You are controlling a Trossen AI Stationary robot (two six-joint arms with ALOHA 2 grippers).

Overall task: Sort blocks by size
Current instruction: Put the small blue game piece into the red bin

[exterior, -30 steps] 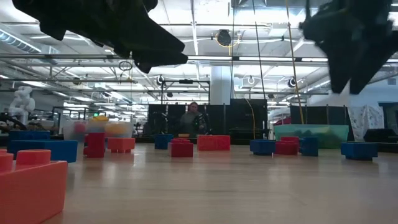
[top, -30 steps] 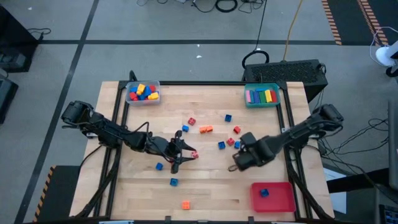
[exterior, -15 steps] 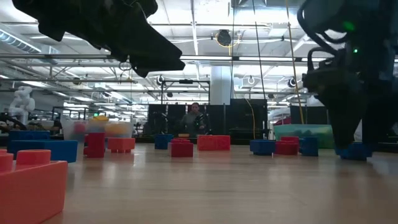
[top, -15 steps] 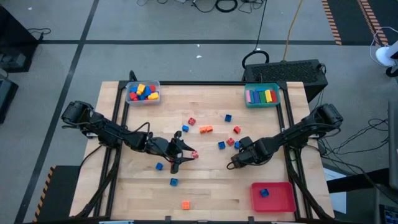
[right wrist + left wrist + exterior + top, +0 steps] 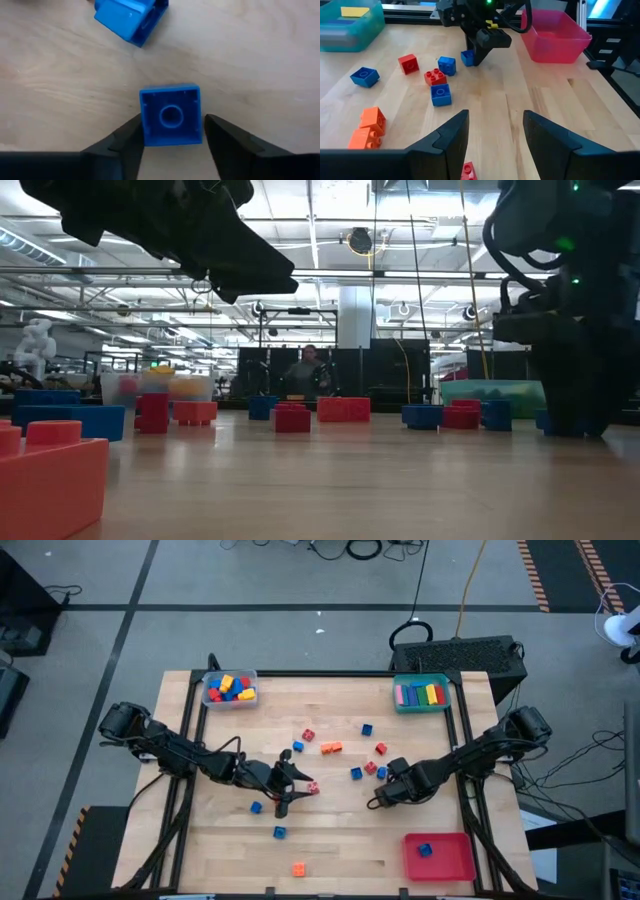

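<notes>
Working the table (image 5: 330, 840) from afar, I take the red tray (image 5: 440, 856) at the front right corner as my landmark. It holds one small blue cube so far, so I judge it to be the bin for the smallest blocks. The teal tray (image 5: 422, 693) lies well behind it at the back right corner with long bars inside, and the clear tray (image 5: 229, 689) sits far off at the back left with medium bricks.

I judge the step in hand to be the pick of another small cube. My right arm reaches in from the right edge, bent low, and the right gripper (image 5: 381, 796) sits just behind and left of the red tray, nose down at the wood. In the right wrist view its fingers (image 5: 118, 145) stand partly open on either side of a blue cube (image 5: 171, 116), close to its faces; I cannot tell whether they touch. The cube rests on the table. Next I need to close squarely on it, lift, and carry it to the red tray.

My left arm stretches from the far left edge, and the left gripper (image 5: 290, 787) hovers well left of the tray, fingers half open and empty, above a red block (image 5: 467, 171).
</notes>
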